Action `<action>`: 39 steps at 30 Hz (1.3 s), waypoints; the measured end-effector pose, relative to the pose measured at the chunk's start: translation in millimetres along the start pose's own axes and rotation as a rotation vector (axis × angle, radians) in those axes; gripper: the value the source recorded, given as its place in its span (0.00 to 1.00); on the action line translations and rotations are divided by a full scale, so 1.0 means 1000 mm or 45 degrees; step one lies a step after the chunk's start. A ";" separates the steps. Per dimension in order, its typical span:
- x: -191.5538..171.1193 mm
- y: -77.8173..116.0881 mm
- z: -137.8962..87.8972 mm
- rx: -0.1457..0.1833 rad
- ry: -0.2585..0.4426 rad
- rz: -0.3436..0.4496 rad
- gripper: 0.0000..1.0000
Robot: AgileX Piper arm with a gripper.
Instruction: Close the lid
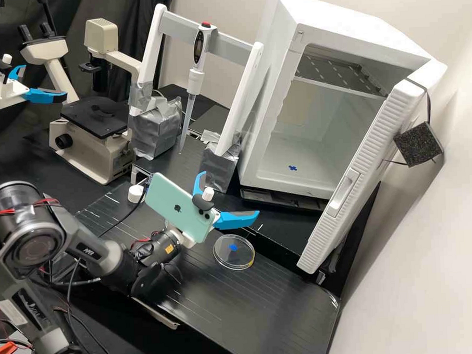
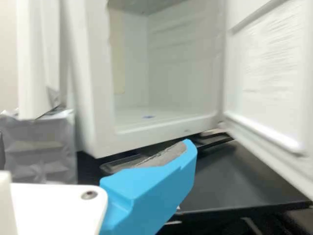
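In the high view the gripper [image 1: 230, 193] is over the bench, its two blue fingers spread wide with nothing between them. A clear round dish [image 1: 230, 259] lies flat on the bench just below and beside the lower finger; whether a lid rests on it, I cannot tell. The white cabinet [image 1: 268, 128] behind has its door [image 1: 346, 193] swung wide open, apart from the gripper. From the wrist, one blue finger of the gripper [image 2: 151, 188] stands in front of the cabinet [image 2: 166, 129], with the open door [image 2: 266, 83] hinged at its side.
A pipette [image 1: 193, 79] hangs from a white stand with taped grey feet [image 1: 220, 167] behind the gripper. A microscope [image 1: 91, 147] stands further left, and a small white cap [image 1: 135, 193] sits near the arm. A phone [image 1: 177, 205] is mounted on the arm's wrist.
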 end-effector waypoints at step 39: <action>-0.036 0.011 0.063 -0.025 -0.292 -0.054 1.00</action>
